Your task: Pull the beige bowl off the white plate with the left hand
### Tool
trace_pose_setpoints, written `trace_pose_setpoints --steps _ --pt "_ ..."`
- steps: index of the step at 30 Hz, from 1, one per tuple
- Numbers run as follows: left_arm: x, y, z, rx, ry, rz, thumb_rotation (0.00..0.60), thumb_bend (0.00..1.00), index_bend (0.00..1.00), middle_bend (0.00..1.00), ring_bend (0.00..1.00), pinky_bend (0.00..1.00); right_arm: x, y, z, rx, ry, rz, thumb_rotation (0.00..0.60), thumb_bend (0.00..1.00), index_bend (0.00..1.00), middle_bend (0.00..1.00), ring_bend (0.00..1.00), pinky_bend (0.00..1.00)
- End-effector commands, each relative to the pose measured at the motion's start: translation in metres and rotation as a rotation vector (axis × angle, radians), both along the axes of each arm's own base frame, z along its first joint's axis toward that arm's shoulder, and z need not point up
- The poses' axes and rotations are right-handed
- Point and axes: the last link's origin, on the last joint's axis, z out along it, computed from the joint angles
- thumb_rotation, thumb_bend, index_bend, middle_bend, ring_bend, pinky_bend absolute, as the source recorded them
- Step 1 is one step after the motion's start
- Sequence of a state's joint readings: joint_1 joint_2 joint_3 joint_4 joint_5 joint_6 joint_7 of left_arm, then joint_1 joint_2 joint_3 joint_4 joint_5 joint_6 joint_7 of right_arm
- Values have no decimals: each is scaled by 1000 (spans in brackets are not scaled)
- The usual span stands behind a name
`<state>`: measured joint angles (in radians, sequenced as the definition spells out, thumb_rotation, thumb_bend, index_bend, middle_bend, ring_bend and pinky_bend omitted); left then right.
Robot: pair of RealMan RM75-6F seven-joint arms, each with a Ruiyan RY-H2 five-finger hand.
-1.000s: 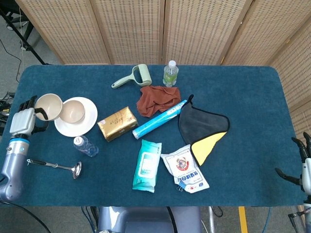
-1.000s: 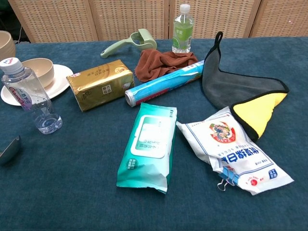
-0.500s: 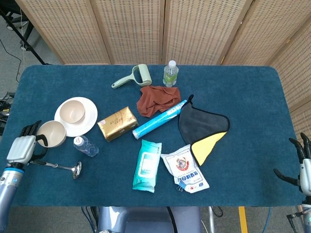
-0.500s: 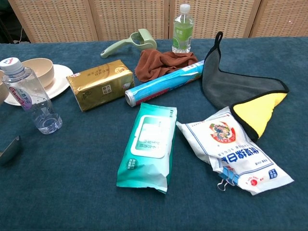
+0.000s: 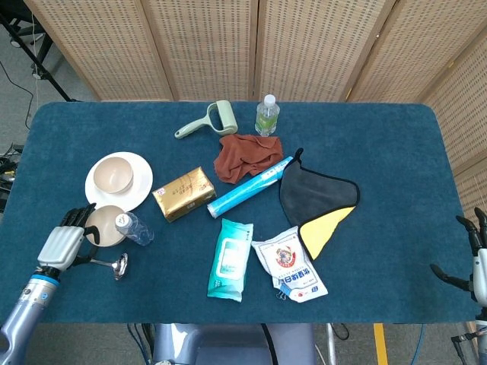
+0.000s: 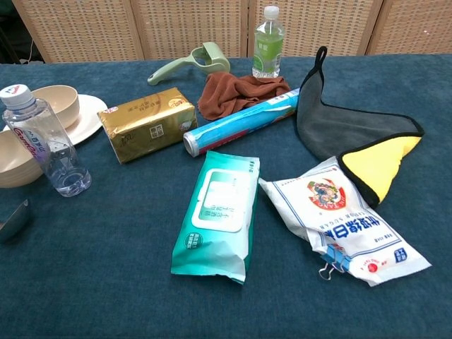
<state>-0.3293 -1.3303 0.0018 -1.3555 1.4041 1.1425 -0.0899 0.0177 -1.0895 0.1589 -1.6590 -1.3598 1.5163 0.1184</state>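
Two beige bowls show at the table's left end. One bowl (image 5: 113,174) sits on the white plate (image 5: 141,190); the other, the held bowl (image 5: 105,226), is off the plate, just in front of it on the blue cloth, right beside a small water bottle (image 5: 134,228). The left hand (image 5: 67,239) grasps this bowl by its near-left rim, fingers hooked over the edge. A metal ladle (image 5: 114,265) lies just beside the hand. From the chest camera the held bowl (image 6: 15,159) shows partly behind the bottle (image 6: 44,141), with the plate (image 6: 83,119) further back. The right hand (image 5: 473,260) hangs at the table's far right edge, fingers spread, holding nothing. A gold box (image 5: 183,193) lies to the right of the plate.
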Motion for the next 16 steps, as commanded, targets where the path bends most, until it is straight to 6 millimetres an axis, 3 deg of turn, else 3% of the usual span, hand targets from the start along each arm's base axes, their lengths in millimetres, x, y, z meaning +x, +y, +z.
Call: trace_pose_setpoints --steps 1,4,8,13,16 --pt "1 0 2 -4 -1 -10 600 5 474 0 0 0 0 0 0 -1 0 2 600 0 149 0 0 0" --pt "2 -2 7 -1 17 -29 600 0 423 0 0 0 0 0 -1 2 0 1 600 0 149 0 0 0" --pt "12 -7 30 53 -34 -51 600 0 382 0 0 0 1 1 -1 3 2 1 600 0 149 0 0 0" --pt "30 -26 70 222 -50 -115 600 0 264 0 0 0 2 1 -1 2 0 7 600 0 149 0 0 0" --pt "33 -43 80 331 -9 -69 600 0 187 0 0 0 4 2 0 2 3 15 600 0 149 0 0 0"
